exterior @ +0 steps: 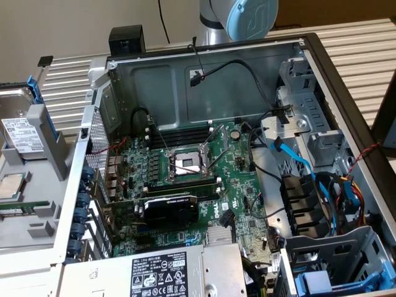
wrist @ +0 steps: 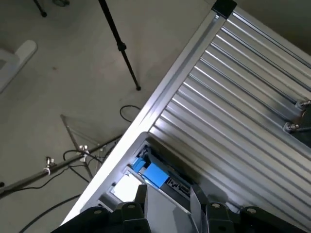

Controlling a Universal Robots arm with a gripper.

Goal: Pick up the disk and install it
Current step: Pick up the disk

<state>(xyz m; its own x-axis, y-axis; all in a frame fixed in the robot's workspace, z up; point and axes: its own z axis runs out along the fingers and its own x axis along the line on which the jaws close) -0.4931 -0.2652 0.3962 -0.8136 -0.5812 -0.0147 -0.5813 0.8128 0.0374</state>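
Disk [exterior: 20,131], a flat silver-metal hard drive with a white printed label in a bright blue plastic carrier, stands propped in a grey plastic holder [exterior: 53,143] at the exterior view's left, outside the open grey metal computer case [exterior: 204,86]. A small square silver processor chip [exterior: 12,184] lies just beside it in the same holder. Holder and case rest on a ribbed aluminium table [wrist: 233,111]. In the wrist view the black gripper [wrist: 168,204] has its fingers [wrist: 141,196] spread apart, clear of the disk [wrist: 154,174], whose blue carrier shows beyond the fingertips.
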